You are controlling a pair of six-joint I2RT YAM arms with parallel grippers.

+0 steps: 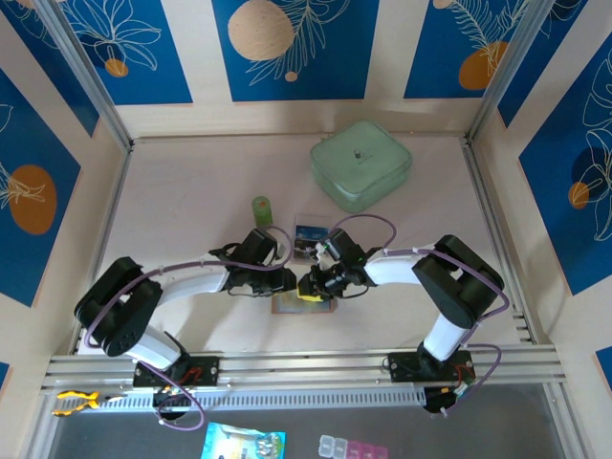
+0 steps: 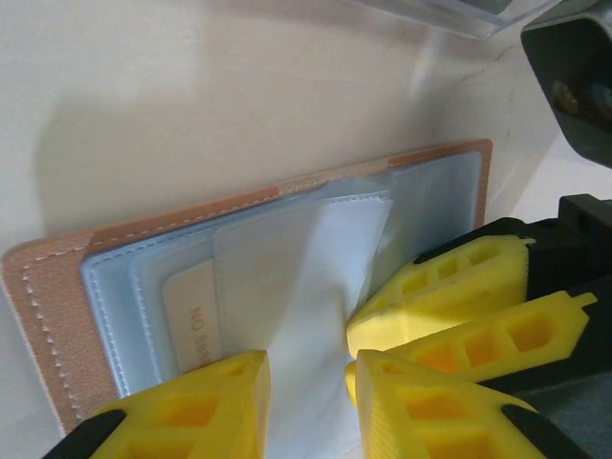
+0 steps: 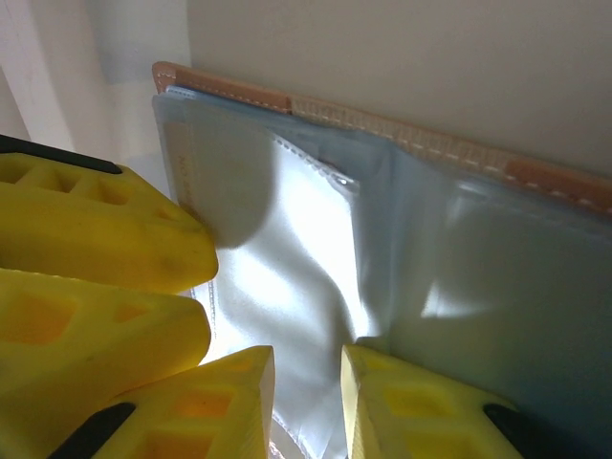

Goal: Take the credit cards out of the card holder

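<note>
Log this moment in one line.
card holder: open | left gripper: jaws apart over sleeve | right gripper: same | card: in pocket

This is a robot test cell in a lab. A pale tabletop is boxed in by bare aluminium frame posts and walls hung with blue panels printed with white leaves and orange discs. Along the near edge, a slotted aluminium rail carries the bolted bases of a black-and-white left arm and right arm.

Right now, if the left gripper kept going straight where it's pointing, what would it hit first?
Probably the card holder: its clear sleeve lies right in front of the left gripper, though depth is unclear.
</note>
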